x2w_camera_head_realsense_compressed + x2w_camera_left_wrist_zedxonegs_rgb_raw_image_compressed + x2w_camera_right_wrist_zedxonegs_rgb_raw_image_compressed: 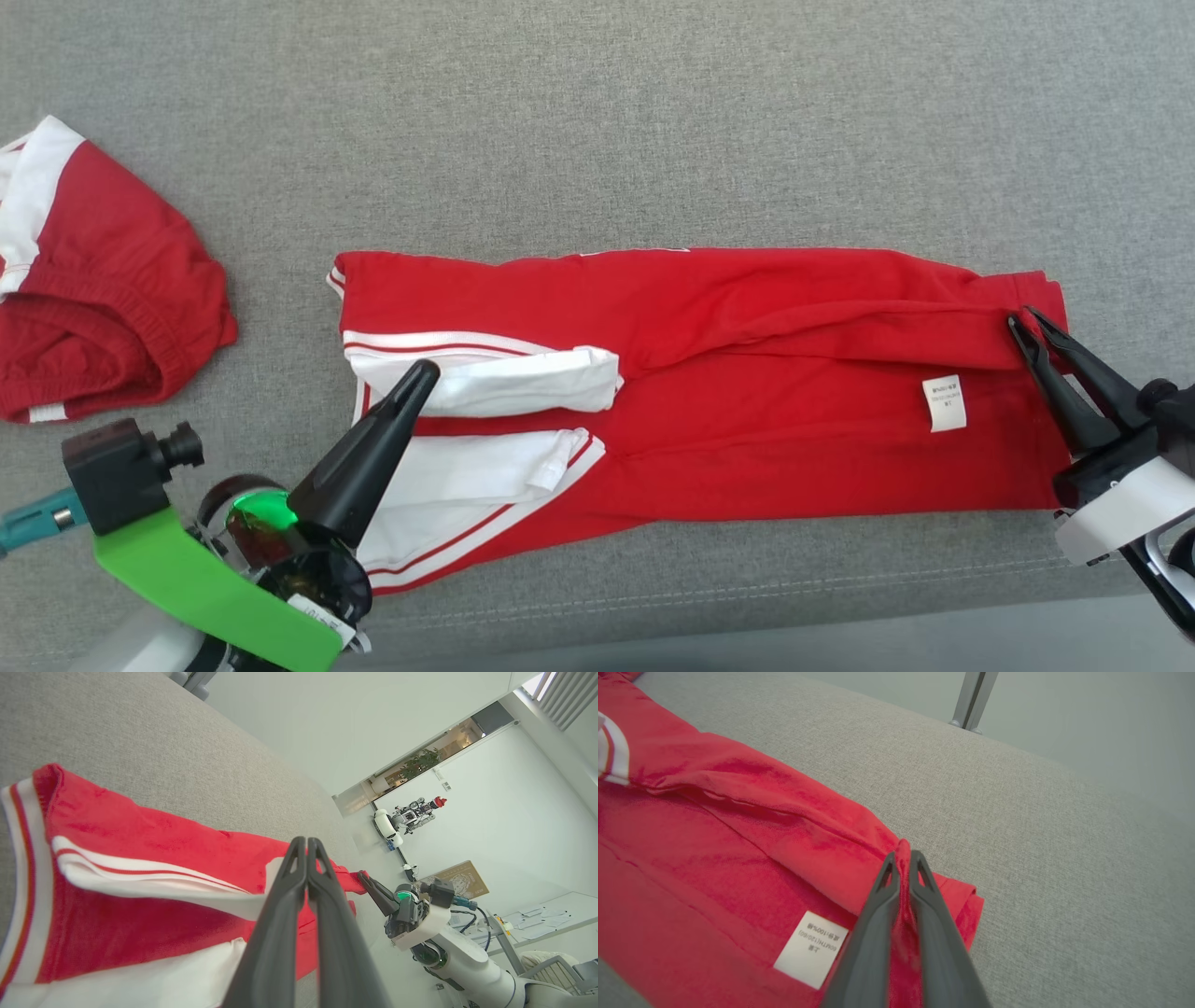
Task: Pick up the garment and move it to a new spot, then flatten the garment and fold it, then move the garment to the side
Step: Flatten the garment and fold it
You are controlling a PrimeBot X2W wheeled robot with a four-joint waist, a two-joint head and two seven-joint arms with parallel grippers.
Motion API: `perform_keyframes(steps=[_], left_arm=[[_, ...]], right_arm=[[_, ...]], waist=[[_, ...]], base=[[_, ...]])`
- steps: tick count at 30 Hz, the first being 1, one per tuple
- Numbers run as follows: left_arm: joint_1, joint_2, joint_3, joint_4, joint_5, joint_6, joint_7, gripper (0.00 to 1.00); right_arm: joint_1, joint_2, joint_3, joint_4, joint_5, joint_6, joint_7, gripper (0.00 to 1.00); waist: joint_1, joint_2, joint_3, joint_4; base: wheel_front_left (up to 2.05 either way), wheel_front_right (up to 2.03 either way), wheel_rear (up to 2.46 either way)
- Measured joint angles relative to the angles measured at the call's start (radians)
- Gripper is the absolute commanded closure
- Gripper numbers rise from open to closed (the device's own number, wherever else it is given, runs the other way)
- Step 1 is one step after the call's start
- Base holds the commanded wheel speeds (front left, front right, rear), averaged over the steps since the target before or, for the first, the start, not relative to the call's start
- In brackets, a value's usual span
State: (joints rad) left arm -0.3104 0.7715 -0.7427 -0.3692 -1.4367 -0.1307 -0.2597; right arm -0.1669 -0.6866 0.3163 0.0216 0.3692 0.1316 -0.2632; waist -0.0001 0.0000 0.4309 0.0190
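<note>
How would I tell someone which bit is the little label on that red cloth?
On the grey surface lies a long red garment. Toward its right end sits the label. Unlike the white sleeves at the left end, it is a small rectangle with print.

I note a grey fabric cushion, seam stitched along its near edge. Walls white, evenly lit; a doorway shows a plant beyond, blinds nearby. A metal leg stands past the cushion.
</note>
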Motion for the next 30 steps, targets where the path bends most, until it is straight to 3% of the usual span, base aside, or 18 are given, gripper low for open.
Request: perform_keyframes(steps=[1, 3, 4, 6, 9, 10, 11, 17, 22, 24, 30], left_arm=[[0.015, -0.008, 0.004, 0.009, -0.006, 0.000, 0.000, 1.00], [0.042, -0.024, 0.005, 0.021, -0.018, 0.000, 0.000, 1.00], [0.051, -0.034, 0.006, 0.026, -0.023, 0.000, -0.001, 1.00], [0.065, -0.046, 0.007, 0.044, -0.033, 0.000, -0.001, 1.00], [0.080, -0.066, 0.004, 0.073, -0.053, 0.000, -0.001, 0.46], [0.084, -0.072, 0.003, 0.082, -0.057, 0.000, -0.001, 0.15], [0.088, -0.073, 0.001, 0.093, -0.059, 0.000, -0.001, 0.00], [0.117, -0.102, 0.019, 0.155, -0.044, 0.000, -0.001, 0.00], [0.154, -0.140, 0.131, 0.219, 0.088, 0.007, -0.001, 0.00], [0.168, -0.159, 0.184, 0.245, 0.166, 0.035, -0.001, 0.00], [0.193, -0.253, 0.330, 0.252, 0.423, 0.145, -0.001, 0.00]], right_arm=[[0.004, 0.001, 0.000, 0.001, 0.005, 0.000, 0.000, 0.88], [0.008, 0.006, -0.004, 0.003, 0.021, 0.000, 0.000, 0.18], [0.010, 0.007, -0.005, 0.002, 0.026, 0.000, 0.000, 0.00], [0.023, 0.008, -0.004, 0.001, 0.040, 0.000, 0.000, 0.00], [0.046, 0.007, 0.001, -0.006, 0.063, 0.000, 0.000, 0.00], [0.056, 0.006, 0.002, -0.007, 0.067, 0.000, 0.000, 0.00], [0.065, 0.006, 0.001, -0.011, 0.076, 0.000, 0.000, 0.00], [0.124, 0.035, -0.052, -0.044, 0.091, 0.000, 0.000, 0.00], [0.179, 0.134, -0.169, -0.129, 0.132, 0.000, 0.000, 0.00], [0.189, 0.196, -0.234, -0.151, 0.159, -0.001, 0.000, 0.00], [0.197, 0.306, -0.316, -0.174, 0.147, -0.001, -0.001, 0.00]], waist=[[0.0000, 0.0000, -0.002, -0.001], [0.0000, 0.0000, -0.006, -0.001], [0.0000, 0.0000, -0.008, 0.000], [0.0000, 0.0000, -0.013, 0.002], [0.0000, 0.0000, -0.022, 0.008], [0.0000, 0.0000, -0.026, 0.010], [0.0000, 0.0000, -0.030, 0.012], [0.0000, 0.0000, -0.059, 0.017], [0.0000, 0.0000, -0.090, 0.017], [0.0000, 0.0000, -0.104, 0.018], [0.0000, 0.0000, -0.155, 0.018]], base=[[0.00, 0.00, 0.00], [0.00, 0.00, 0.00], [0.00, 0.00, 0.00], [0.00, 0.00, 0.00], [0.00, 0.00, 0.00], [0.00, 0.00, 0.00], [0.00, 0.00, 0.00], [0.00, 0.00, 0.00], [0.00, 0.00, 0.00], [0.00, 0.00, 0.00], [0.00, 0.00, 0.00]])
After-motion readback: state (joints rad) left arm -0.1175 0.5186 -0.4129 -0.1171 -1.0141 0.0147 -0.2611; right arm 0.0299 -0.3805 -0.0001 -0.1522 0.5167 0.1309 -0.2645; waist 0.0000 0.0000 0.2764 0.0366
